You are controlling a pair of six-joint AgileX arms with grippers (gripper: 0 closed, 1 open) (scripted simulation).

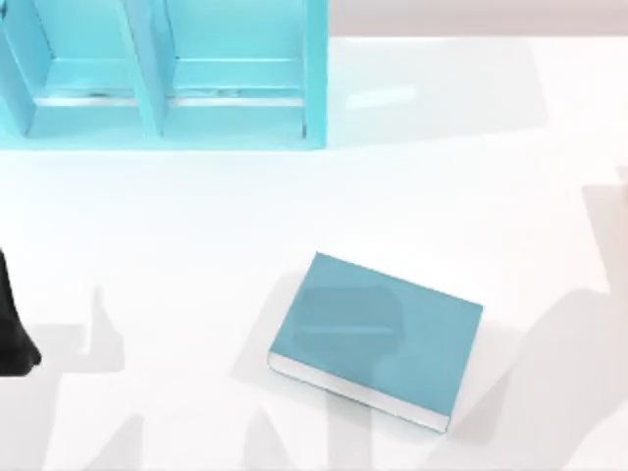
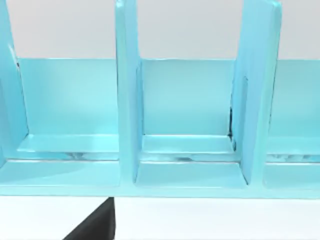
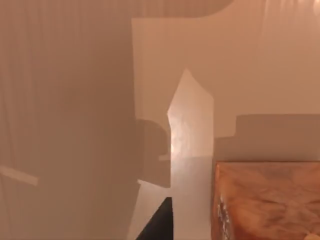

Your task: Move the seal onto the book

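The book (image 1: 378,339), with a plain teal cover and white page edges, lies flat on the white table a little right of centre, turned at a slight angle. In the right wrist view the orange-brown blocky body of the seal (image 3: 265,200) shows very close to the camera, with a dark part of my right gripper (image 3: 157,222) beside it; whether they touch is unclear. The seal's knob is out of view. My left arm (image 1: 12,329) sits dark at the table's left edge, well away from the book.
A large teal compartmented shelf unit (image 1: 162,108) stands at the back left, and the left wrist view faces its upright dividers (image 2: 127,100). White table surface lies open between the shelf and the book.
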